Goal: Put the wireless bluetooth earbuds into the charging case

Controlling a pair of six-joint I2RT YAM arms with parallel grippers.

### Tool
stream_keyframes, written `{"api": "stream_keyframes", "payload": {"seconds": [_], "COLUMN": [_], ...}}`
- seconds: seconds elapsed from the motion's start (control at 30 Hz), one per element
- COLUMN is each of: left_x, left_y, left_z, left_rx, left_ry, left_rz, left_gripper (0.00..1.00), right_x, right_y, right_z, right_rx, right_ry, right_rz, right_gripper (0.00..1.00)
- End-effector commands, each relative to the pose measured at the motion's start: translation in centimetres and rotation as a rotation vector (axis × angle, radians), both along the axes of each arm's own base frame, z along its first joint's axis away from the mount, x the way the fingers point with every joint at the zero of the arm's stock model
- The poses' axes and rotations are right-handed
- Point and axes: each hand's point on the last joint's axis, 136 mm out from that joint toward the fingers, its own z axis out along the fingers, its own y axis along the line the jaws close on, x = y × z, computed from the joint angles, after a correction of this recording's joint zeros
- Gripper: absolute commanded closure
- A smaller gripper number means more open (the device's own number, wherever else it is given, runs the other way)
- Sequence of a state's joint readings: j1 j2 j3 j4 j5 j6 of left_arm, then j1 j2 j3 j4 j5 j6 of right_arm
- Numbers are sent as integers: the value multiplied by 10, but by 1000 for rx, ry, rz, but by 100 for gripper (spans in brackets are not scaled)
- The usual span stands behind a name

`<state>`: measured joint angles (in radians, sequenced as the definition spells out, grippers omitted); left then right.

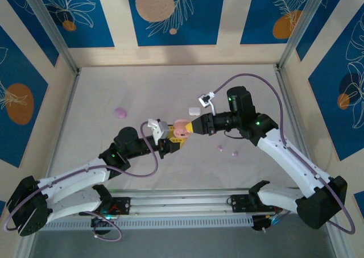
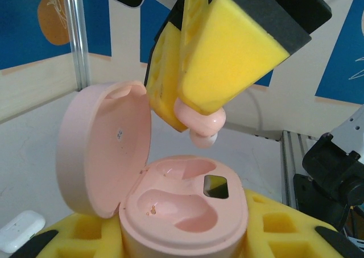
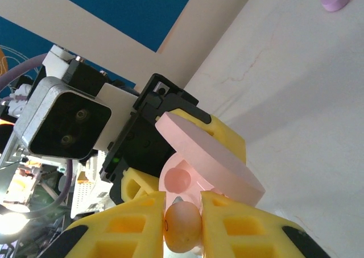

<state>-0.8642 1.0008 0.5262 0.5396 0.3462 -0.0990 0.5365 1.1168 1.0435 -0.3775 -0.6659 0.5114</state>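
The pink earbud (image 2: 200, 121) hangs just above the open charging case (image 2: 185, 212), pinched at its bulb between the yellow pads of the right claw (image 1: 191, 127), which is closed tight on it. The left claw (image 1: 170, 137) is clamped around the case body and seems to hold it clear of the tabletop (image 1: 170, 87). Both wells look empty.

The likeliest failure is a bud that meets the well tilted or turned the wrong way and sits proud. A hard push could then twist the case in its grip. Letting go too high could bounce the bud out onto the tabletop. In the left wrist view the lid (image 2: 105, 150) stands upright at 9 o'clock of the wells, just beside the nearer yellow finger, so a sideways drift there could knock it shut.

Seen from above, a lilac case (image 1: 120, 112) lies at 10 o'clock, a white case (image 1: 193, 111) near at 1 o'clock, and two loose buds (image 1: 220, 148) at 4 o'clock. The walls stand well apart.
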Motion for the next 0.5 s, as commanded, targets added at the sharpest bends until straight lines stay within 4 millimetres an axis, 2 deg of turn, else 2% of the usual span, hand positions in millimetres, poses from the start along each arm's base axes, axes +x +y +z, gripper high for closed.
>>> {"api": "stream_keyframes", "payload": {"seconds": [0.0,0.47], "left_x": [-6,-5], "left_y": [0,3], "left_z": [36,40], "left_rx": [-87,-91], "left_ry": [-84,-141], "left_rz": [-21,-1], "left_gripper": [69,69], "right_x": [1,-8], "right_y": [-4,-13], "right_z": [10,28], "right_rx": [-4,54], "right_ry": [-46,-132], "right_rz": [-27,-56], "right_gripper": [79,79]}}
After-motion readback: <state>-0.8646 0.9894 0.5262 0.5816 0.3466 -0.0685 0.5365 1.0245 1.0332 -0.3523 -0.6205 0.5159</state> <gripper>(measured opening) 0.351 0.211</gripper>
